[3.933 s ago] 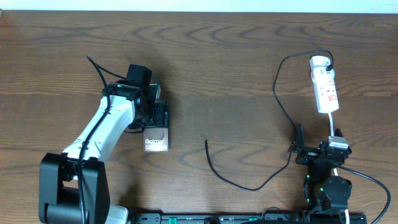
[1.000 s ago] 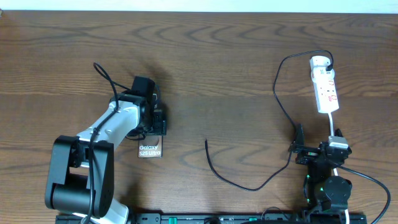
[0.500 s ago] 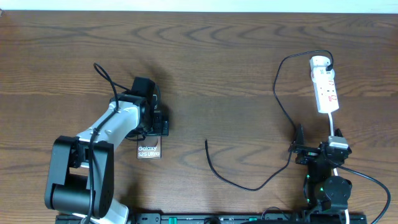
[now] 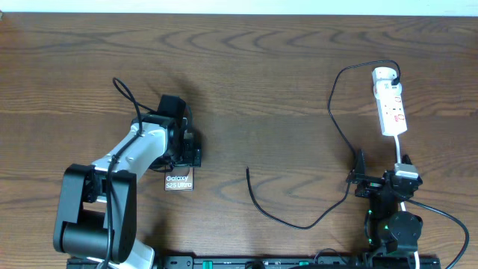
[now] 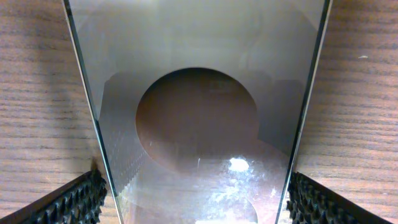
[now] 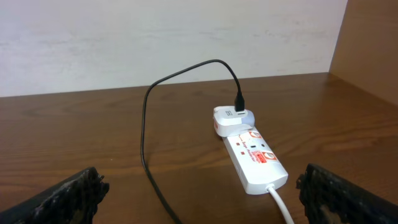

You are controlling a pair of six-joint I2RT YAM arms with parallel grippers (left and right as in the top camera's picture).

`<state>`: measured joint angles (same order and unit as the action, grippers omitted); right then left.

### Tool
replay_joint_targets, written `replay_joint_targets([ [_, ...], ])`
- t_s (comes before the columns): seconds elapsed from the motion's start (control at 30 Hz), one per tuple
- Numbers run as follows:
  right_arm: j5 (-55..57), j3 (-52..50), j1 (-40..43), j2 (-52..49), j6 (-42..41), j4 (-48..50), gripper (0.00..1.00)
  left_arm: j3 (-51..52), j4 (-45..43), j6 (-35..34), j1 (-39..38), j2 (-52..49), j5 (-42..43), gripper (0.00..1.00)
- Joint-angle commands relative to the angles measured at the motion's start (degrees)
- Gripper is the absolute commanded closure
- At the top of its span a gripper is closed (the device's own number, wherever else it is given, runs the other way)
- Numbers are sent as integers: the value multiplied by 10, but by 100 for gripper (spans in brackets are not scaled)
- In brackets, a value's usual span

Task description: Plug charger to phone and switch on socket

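While the phone (image 4: 179,181) lies flat on the worktop (image 4: 284,90) at lower left of the overhead frame, the left fingers (image 5: 74,202) grasp its edges, and the right fingers (image 6: 68,193) gape empty at lower right, below the socket (image 4: 391,108).

phone (image 4: 179,181): far end hidden under left gripper (image 4: 184,158), cut off top and bottom in left wrist view | power strip (image 4: 391,108) by far right corner: switch positions too small to tell | black cable (image 6: 144,143), white lead (image 6: 281,205): run off right wrist view's bottom edge
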<state>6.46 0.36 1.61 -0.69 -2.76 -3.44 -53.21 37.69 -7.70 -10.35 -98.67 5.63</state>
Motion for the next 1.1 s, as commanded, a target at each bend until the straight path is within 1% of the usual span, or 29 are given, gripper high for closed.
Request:
replay_joint_targets([
  [0.0, 5, 0, 3, 3, 0, -2, 1, 24, 7, -6, 0, -13, 16, 8],
  [0.47, 5, 0, 3, 3, 0, -2, 1, 38, -14, -3, 0, -13, 7, 8],
  [0.63, 5, 0, 3, 3, 0, -2, 1, 40, -19, -4, 0, -13, -4, 8],
  [0.8, 5, 0, 3, 3, 0, -2, 1, 40, -25, -6, 0, -13, -32, 8],
  [1.07, 5, 0, 3, 3, 0, -2, 1, 42, -27, -5, 0, -13, -38, 8],
])
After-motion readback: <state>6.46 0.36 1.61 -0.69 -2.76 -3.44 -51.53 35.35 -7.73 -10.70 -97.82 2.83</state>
